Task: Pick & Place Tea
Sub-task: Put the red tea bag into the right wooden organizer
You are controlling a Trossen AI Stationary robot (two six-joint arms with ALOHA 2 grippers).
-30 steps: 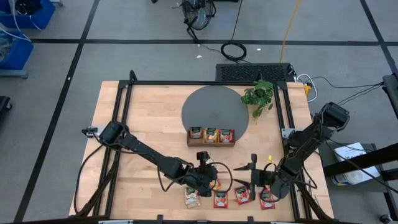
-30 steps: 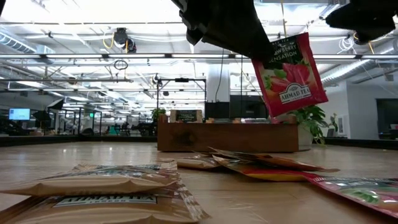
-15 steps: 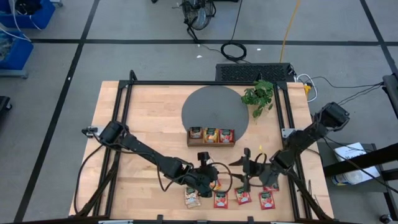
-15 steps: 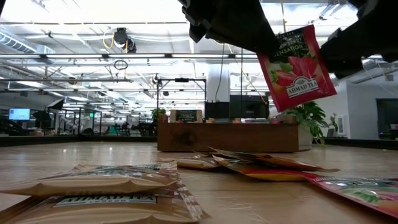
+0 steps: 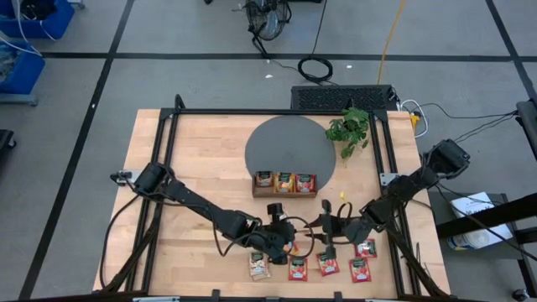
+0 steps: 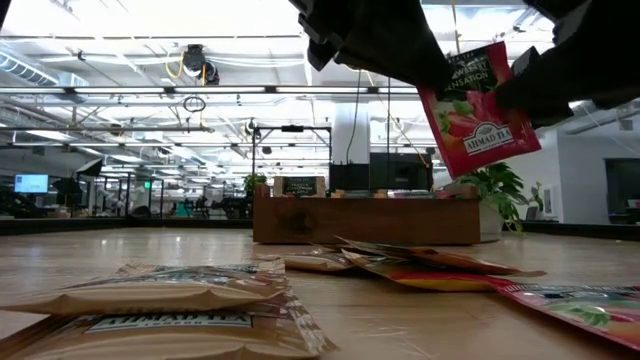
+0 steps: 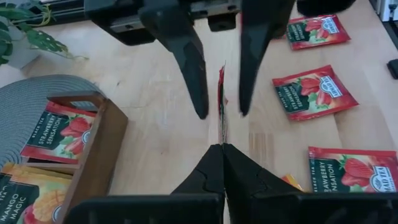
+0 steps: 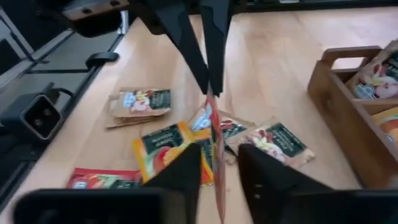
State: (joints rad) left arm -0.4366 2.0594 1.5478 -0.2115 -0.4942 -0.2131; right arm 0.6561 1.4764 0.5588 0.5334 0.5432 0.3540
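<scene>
My left gripper (image 5: 295, 236) is shut on a red tea sachet (image 6: 478, 115) and holds it in the air above the near middle of the table. My right gripper (image 5: 323, 232) has come in from the table's right. It is open, with one finger on each side of the sachet (image 7: 221, 93); a gap shows on both sides in the left wrist view. More tea sachets lie flat on the table below: red ones (image 5: 327, 264), a beige-green one (image 5: 259, 266) and an orange-yellow one (image 8: 161, 149). The wooden tray (image 5: 285, 183) stands on a grey round mat (image 5: 289, 147). My left gripper pinches the red sachet between its two fingers at one edge (image 7: 221, 134), which shows as the upper left corner (image 6: 440, 78) in the low view. The fingers slant down from the table's left. The sachet stands on edge, tilted, clear of the table.
A potted plant (image 5: 348, 130) stands at the far right beside the mat. The tray's three slots hold sachets (image 7: 59, 134). A black frame (image 5: 277, 111) runs round the table. Bare wood lies left of the mat (image 5: 193, 159).
My right gripper has moved toward the table's left and a little down, up to the red sachet. Its fingers have drawn closer together and now stand on either side of the sachet.
</scene>
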